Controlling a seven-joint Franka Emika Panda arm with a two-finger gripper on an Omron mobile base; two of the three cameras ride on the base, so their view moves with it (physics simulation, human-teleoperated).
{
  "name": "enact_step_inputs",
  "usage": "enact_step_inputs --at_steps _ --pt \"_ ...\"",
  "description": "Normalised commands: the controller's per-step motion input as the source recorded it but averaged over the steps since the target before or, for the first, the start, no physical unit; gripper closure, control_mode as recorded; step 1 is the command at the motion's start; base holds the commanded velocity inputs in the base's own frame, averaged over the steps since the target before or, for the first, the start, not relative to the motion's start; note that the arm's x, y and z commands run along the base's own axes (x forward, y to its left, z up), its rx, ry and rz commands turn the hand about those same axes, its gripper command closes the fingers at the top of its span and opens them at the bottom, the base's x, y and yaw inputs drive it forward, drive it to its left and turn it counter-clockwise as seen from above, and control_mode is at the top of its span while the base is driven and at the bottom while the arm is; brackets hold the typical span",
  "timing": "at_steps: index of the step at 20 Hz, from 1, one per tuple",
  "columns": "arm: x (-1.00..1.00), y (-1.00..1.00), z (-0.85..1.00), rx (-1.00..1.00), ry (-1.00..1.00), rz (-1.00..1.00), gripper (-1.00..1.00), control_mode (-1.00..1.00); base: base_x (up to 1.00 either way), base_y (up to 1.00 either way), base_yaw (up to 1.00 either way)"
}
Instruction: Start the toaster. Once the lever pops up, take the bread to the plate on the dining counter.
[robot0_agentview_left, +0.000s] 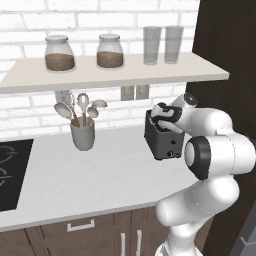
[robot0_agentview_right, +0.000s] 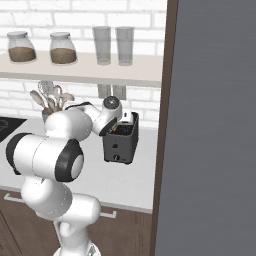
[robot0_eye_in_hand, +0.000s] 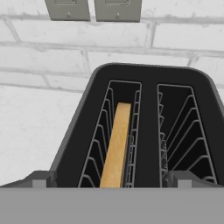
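The dark toaster (robot0_agentview_left: 162, 144) (robot0_agentview_right: 120, 145) stands on the grey worktop (robot0_agentview_left: 100, 175) against the brick wall. Seen from above, the toaster (robot0_eye_in_hand: 148, 72) has two slots. The bread (robot0_eye_in_hand: 117, 140) stands on edge in the left slot, its tan crust up. My gripper (robot0_agentview_left: 162, 122) (robot0_agentview_right: 122, 125) hovers just over the toaster's top, pointing down into it. In the hand view the gripper (robot0_eye_in_hand: 111, 181) is open, its fingertips (robot0_eye_in_hand: 39, 179) spread wide to either side of the slots with nothing between them. The plate and the dining counter are out of view.
A grey utensil cup (robot0_agentview_left: 82, 134) (robot0_agentview_right: 47, 107) stands left of the toaster. A shelf (robot0_agentview_left: 115, 70) with jars and glasses hangs close above. A black cooktop (robot0_agentview_left: 10, 170) lies far left. A tall dark cabinet (robot0_agentview_right: 210, 125) walls off the right. Wall outlets (robot0_eye_in_hand: 94, 8) sit behind.
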Motion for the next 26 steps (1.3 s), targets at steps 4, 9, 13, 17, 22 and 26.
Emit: enact_step_inputs --at_steps 4,9,13,17,22,26 --pt "0.0 0.0 0.0 0.0 0.0 0.0 -1.0 -1.0 0.0 0.0 0.0" --pt "0.0 0.0 0.0 0.0 0.0 0.0 -1.0 -1.0 0.0 0.0 0.0" --pt "0.0 0.0 0.0 0.0 0.0 0.0 -1.0 -1.0 0.0 0.0 0.0" --pt "0.0 0.0 0.0 0.0 0.0 0.0 -1.0 -1.0 0.0 0.0 0.0" --pt "0.0 0.0 0.0 0.0 0.0 0.0 -1.0 -1.0 0.0 0.0 0.0" --pt "0.0 0.0 0.0 0.0 0.0 0.0 -1.0 -1.0 0.0 0.0 0.0"
